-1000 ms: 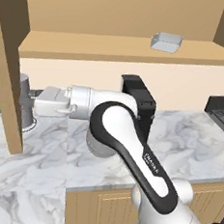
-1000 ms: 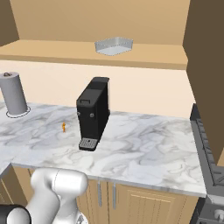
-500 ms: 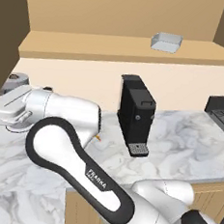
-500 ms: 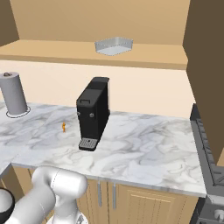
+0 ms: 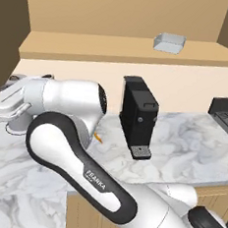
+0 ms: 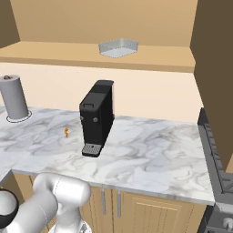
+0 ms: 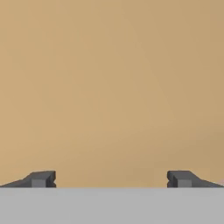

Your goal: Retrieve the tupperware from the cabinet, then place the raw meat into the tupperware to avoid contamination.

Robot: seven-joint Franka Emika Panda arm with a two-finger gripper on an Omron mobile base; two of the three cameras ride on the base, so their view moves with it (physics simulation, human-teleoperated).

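Right now my fingers [image 7: 111, 179] stand spread as wide as they go, empty, their two small dark tips far apart and facing a flat, matte tan surface that looks like smooth wood; I cannot tell which panel it is.

Up on the cabinet [image 6: 150, 57] shelf, a long tan ledge with a square front edge, sits the tupperware [image 6: 118, 48]: shallow, rectangular, translucent whitish-grey plastic with rounded corners and a thin rim. It rests about midway back on the shelf with bare shelf on both sides.

Below, the desk [image 6: 150, 154] is glossy grey-and-white veined marble with a straight front lip. The raw meat [image 6: 66, 132], a tiny orange-red sliver, lies on it just left of the coffee machine [image 6: 96, 117], a boxy matte black block with a small grated drip tray at its foot. Farther left the paper-towel roll [image 6: 14, 97], a tall grey cylinder, stands upright, well apart from the meat. At the right end of the desk the dark stove [image 6: 216, 150] begins, leaving a broad open stretch of marble between it and the machine.
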